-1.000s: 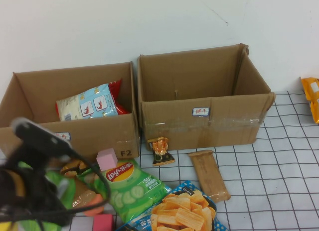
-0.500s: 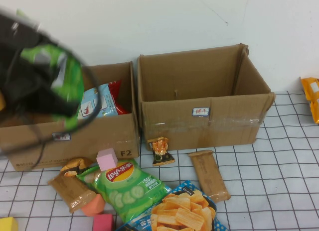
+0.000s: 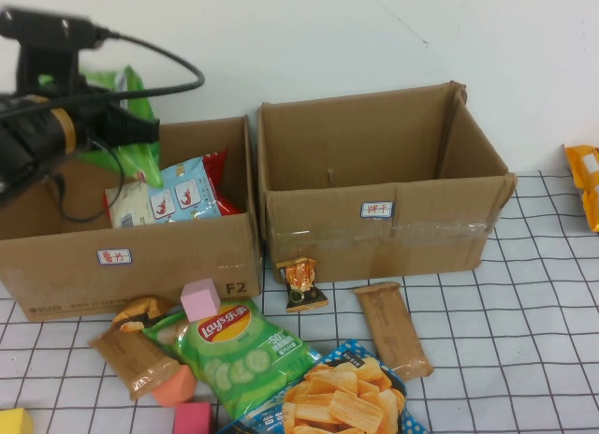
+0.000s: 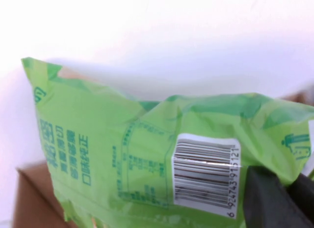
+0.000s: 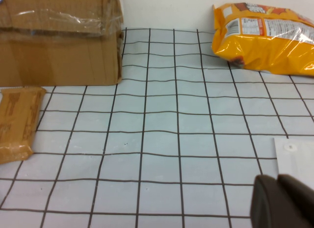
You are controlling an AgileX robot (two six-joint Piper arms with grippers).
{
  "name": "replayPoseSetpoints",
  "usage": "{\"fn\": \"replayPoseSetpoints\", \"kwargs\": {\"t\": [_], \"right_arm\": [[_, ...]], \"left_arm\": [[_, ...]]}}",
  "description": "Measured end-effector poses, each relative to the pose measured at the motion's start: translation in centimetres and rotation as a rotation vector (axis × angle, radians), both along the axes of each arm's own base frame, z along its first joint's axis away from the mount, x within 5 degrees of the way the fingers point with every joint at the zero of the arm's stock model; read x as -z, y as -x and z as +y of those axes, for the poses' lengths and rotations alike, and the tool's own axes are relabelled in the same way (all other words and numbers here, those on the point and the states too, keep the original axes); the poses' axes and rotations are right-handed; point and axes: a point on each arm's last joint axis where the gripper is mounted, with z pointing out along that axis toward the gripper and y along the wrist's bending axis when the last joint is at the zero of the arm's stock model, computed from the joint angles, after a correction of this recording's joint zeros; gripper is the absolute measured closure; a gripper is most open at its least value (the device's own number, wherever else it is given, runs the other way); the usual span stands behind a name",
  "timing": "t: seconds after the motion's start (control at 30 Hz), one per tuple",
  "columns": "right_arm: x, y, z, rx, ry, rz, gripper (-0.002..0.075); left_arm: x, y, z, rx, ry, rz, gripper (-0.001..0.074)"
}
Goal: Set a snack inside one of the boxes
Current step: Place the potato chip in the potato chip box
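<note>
My left gripper (image 3: 138,130) is shut on a light green snack bag (image 3: 131,111) and holds it in the air above the back left part of the left cardboard box (image 3: 178,256). In the left wrist view the green bag (image 4: 132,154) fills the frame, barcode side showing, with the gripper (image 4: 282,188) pinching its edge. The right cardboard box (image 3: 384,233) stands open with nothing showing inside. My right gripper (image 5: 277,184) is shut and empty, well above the grid cloth to the right of the right box; it does not show in the high view.
A blue-white bag (image 3: 168,195) and a red bag lie in the left box. In front lie a green Lay's bag (image 3: 245,352), a blue chips bag (image 3: 342,397), two brown bars (image 3: 393,326), a small snack (image 3: 301,282) and coloured blocks (image 3: 199,298). An orange bag (image 5: 265,31) lies far right.
My left arm has lifted the green bag from low at the front left up and back, to above the left box.
</note>
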Motion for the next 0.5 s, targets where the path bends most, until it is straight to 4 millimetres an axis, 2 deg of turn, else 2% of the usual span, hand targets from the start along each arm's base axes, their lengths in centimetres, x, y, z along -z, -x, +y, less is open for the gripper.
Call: {"fn": "replayPoseSetpoints", "kwargs": {"t": [0.1,0.17,0.23,0.33,0.4,0.43,0.5], "right_arm": [[0.0,0.0,0.0,0.0,0.0,0.0,0.0727],[0.0,0.0,0.0,0.0,0.0,0.0,0.0727],[0.0,0.0,0.0,0.0,0.0,0.0,0.0727],[0.0,0.0,0.0,0.0,0.0,0.0,0.0727],[0.0,0.0,0.0,0.0,0.0,0.0,0.0727],[0.0,0.0,0.0,0.0,0.0,0.0,0.0727],[0.0,0.0,0.0,0.0,0.0,0.0,0.0727]], "left_arm": [[2.3,-1.6,0.2,0.0,0.001,0.047,0.0722],[3.4,-2.1,0.0,0.019,0.005,0.061,0.0685],[4.2,-2.5,-0.3,0.037,0.012,0.069,0.0591],[4.6,-2.7,-0.4,0.035,0.036,0.075,0.0377],[4.4,-2.7,-0.2,0.016,0.043,0.081,0.0263],[4.2,-2.7,-0.1,-0.002,0.044,0.083,0.0221],[3.6,-2.3,0.3,-0.047,0.043,0.092,0.0189]]}}
